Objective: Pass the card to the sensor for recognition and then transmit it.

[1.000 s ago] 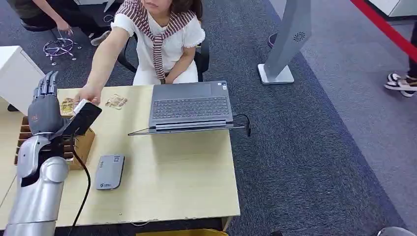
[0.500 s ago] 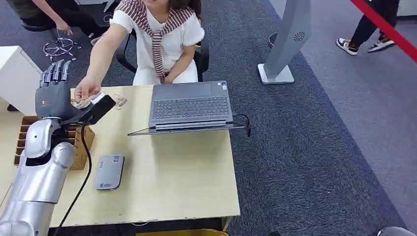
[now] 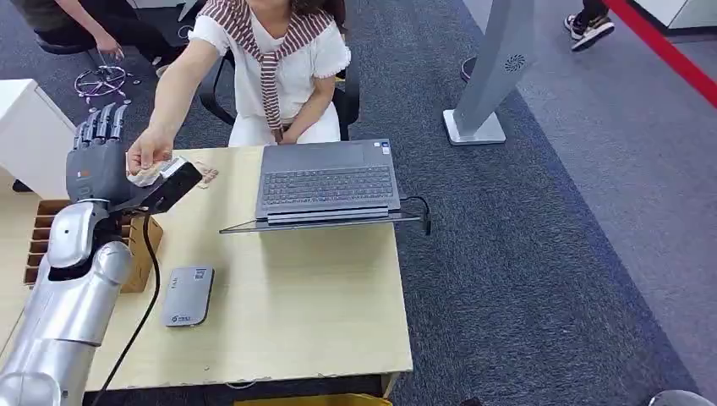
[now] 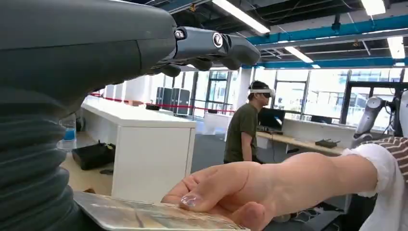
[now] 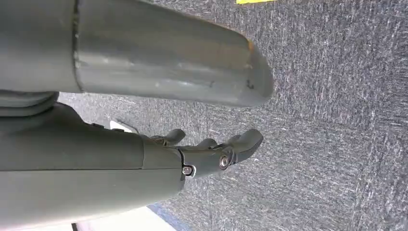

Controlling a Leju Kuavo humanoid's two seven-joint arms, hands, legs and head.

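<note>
Card reader (image 3: 188, 296) lies flat on the bench (image 3: 321, 296) at 7 o'clock, nearest the robot. Beyond, at 10 o'clock, left hand (image 3: 95, 165) is raised, fingers (image 3: 101, 127) straight; whether it grips the card (image 4: 144, 216) I cannot tell. Person's hand (image 3: 149, 157) pinches the card's far edge, likely the handover. Right hand (image 5: 202, 154) hangs empty, fingers loosely apart, over the floor.
</note>
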